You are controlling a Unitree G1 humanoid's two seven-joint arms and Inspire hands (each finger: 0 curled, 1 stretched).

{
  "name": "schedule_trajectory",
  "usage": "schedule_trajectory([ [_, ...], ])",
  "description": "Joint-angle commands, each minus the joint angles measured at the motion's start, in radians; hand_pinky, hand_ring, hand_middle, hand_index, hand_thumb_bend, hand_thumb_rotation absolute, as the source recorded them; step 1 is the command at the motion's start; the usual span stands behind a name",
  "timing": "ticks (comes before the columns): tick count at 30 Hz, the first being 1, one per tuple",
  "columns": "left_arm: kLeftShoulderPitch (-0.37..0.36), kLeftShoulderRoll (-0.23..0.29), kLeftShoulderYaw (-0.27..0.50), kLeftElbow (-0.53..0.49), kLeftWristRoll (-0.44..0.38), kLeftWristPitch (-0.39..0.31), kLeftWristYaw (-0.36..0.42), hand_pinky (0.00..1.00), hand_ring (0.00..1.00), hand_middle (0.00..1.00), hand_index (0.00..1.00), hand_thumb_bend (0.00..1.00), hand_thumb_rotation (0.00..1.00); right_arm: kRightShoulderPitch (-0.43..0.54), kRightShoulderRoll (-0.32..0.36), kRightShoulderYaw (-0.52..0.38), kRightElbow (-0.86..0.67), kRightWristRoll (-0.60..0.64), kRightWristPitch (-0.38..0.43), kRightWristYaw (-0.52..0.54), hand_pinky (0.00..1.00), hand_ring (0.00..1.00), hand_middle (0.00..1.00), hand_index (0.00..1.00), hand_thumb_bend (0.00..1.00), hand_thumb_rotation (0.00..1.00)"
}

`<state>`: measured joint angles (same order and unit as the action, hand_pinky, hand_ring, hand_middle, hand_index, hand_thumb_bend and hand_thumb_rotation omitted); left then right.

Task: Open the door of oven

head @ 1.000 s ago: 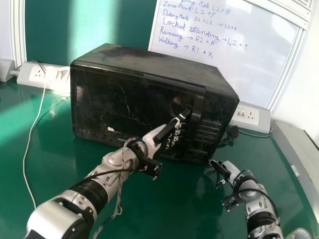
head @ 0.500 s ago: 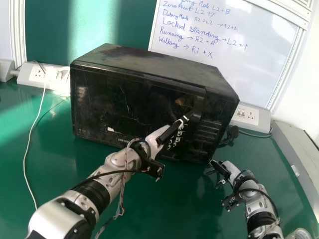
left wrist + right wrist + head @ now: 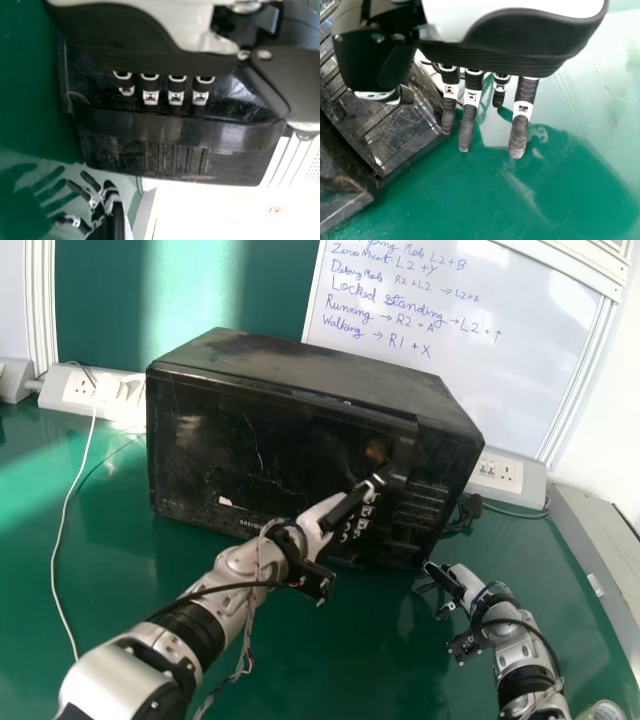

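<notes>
Green covers the table (image 3: 105,530), and across its left part a thin white cable (image 3: 54,575) runs in a loose curve from the left power strip (image 3: 80,388). The strip is white and sits against the back, just beside the oven's left end. Next comes the oven (image 3: 300,365), black, scratched and dusty on top, standing upright on the table around the middle of the head view, turned a little at an angle. Its door (image 3: 215,450) is closed, with a pale chipped mark low on the front.

The left arm reaches in from the lower left and crosses in front of the door. The left hand (image 3: 320,518) is at the handle (image 3: 402,450), an upright dark bar along the door's right edge. In the left wrist view the handle lies right by the hand; whether the hand is clamped on it, I cannot tell. Right of the handle is a strip of ridged black panel (image 3: 424,502).

Behind the oven, towards the right, leans a whiteboard (image 3: 450,390) with blue handwriting. The right power strip (image 3: 496,476) sits beyond the oven's right end, with a dark plug (image 3: 469,506) close by.

The right hand (image 3: 462,582) is over the table, near the oven's lower right corner. In the right wrist view its fingers (image 3: 467,127) are nearly straight and spread apart, holding nothing. A long grey box (image 3: 600,540) lines the far right side.
</notes>
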<state>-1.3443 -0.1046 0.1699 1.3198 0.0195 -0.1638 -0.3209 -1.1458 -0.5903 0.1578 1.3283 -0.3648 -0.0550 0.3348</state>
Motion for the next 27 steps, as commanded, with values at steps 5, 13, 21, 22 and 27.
schedule_trajectory([
  [5, -0.023, -0.038, -0.002, 0.007, -0.008, 0.002, -0.029, 0.69, 0.68, 0.71, 0.9, 0.93, 0.93, 0.04, 0.03, 0.009, 0.027, -0.009, 0.012, 0.031, 0.41, 0.5, 0.63, 0.74, 0.53, 0.78],
  [13, -0.022, -0.042, 0.003, 0.006, -0.014, 0.003, -0.051, 0.61, 0.62, 0.68, 0.87, 0.93, 0.94, 0.04, 0.03, 0.013, 0.027, -0.013, 0.011, 0.029, 0.4, 0.5, 0.63, 0.75, 0.53, 0.79],
  [21, -0.022, -0.044, 0.011, 0.004, -0.032, 0.016, -0.075, 0.51, 0.58, 0.67, 0.84, 0.92, 0.94, 0.039, 0.03, 0.008, 0.028, -0.008, 0.013, 0.034, 0.4, 0.5, 0.62, 0.74, 0.53, 0.78],
  [22, -0.022, -0.044, 0.012, 0.004, -0.034, 0.018, -0.077, 0.5, 0.58, 0.66, 0.84, 0.92, 0.94, 0.039, 0.029, 0.008, 0.028, -0.008, 0.014, 0.034, 0.41, 0.5, 0.63, 0.74, 0.53, 0.78],
  [27, -0.022, -0.048, 0.03, 0.005, -0.064, 0.031, -0.096, 0.45, 0.53, 0.61, 0.82, 0.92, 0.93, 0.038, 0.029, 0.007, 0.027, -0.007, 0.013, 0.034, 0.4, 0.5, 0.62, 0.73, 0.52, 0.78],
])
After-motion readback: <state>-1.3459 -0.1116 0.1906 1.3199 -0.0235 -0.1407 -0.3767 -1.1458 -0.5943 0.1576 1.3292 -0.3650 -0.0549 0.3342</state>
